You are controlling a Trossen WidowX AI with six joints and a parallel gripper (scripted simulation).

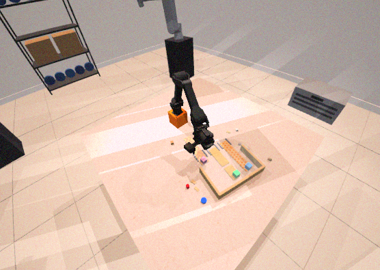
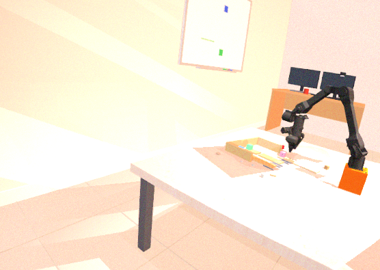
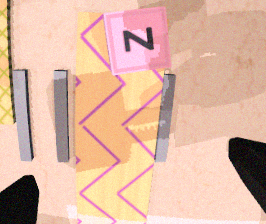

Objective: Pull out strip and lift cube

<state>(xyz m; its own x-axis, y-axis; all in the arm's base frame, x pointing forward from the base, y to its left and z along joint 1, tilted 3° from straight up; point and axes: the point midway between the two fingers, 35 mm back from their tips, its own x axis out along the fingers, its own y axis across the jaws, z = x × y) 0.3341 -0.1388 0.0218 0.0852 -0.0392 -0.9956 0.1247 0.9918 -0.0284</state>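
The gripper (image 1: 196,149) (image 2: 290,150) (image 3: 134,167), jaws apart and empty, has the Z-labelled pink cube (image 1: 204,160) (image 2: 282,154) (image 3: 138,41) (tilted slightly) toward the wrist view's upper middle.

so the top cam sits high up and well back, tilted down at an angle rather than straight down, facing the black arm (image 1: 193,104) (image 2: 350,114) with the walled tray (image 1: 241,182) (image 2: 238,151) in front of it. the exterior one is lower, off to the side, looking across a corner of the worktop (image 1: 154,203) (image 2: 239,203) (image 3: 209,125), and gets a big chunk of wall plus the whiteboard (image 2: 215,29). both of those catch the whole arm and the tray. wrist cam is way closer, looking down past the tool's two fingertips at the pink Z cube (image 1: 204,160) (image 2: 282,154) (image 3: 138,41), which all three views share
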